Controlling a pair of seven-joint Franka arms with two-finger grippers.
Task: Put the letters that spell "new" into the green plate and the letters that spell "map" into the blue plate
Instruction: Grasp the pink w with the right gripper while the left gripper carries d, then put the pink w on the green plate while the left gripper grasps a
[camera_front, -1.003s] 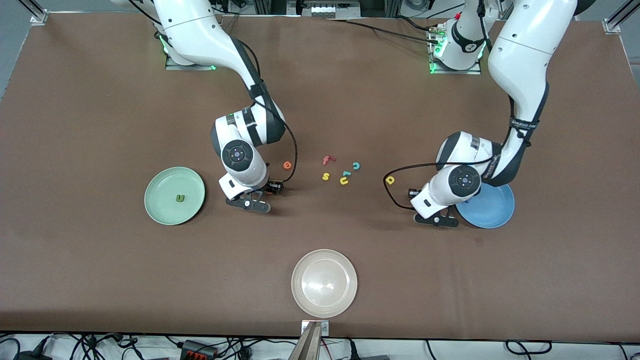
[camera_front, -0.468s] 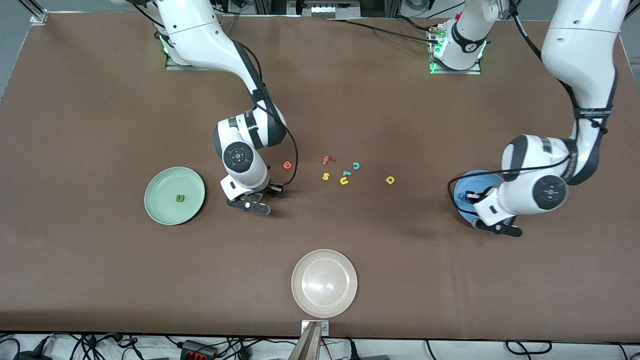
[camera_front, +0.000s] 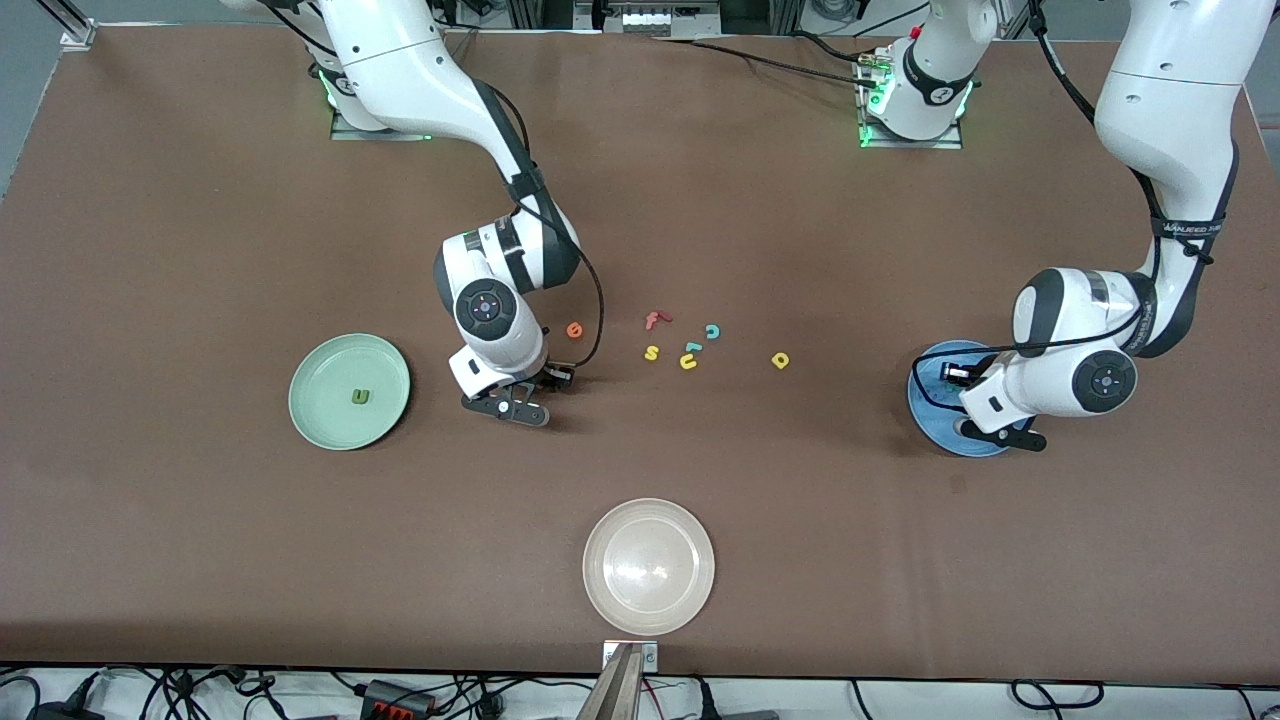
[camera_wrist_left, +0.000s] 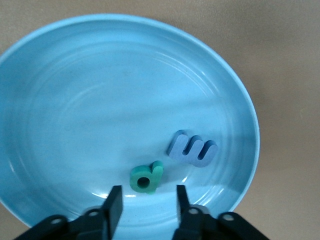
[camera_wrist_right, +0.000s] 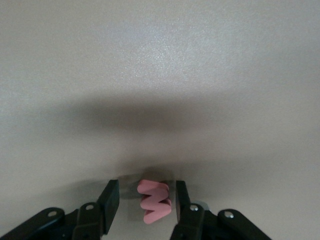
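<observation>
While the left pincer (camera_wrist_left: 145, 207) hangs parted and empty over the blue plate (camera_wrist_left: 60, 100), we count two letters there: p (camera_wrist_left: 146, 178) and m (camera_wrist_left: 192, 148). The right pincer (camera_wrist_right: 144, 202) straddles the w (camera_wrist_right: 154, 202), neither finger touching. The green plate (camera_front: 310, 410) has one n (camera_front: 359, 397); several letters lie on the counter (camera_front: 200, 250), e (camera_front: 575, 329) and a (camera_front: 780, 360) included.

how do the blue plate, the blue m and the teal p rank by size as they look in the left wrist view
1. blue plate, far the largest.
2. blue m.
3. teal p, only slightly smaller than the m; both lie in the plate, so the comparison is fair.
</observation>
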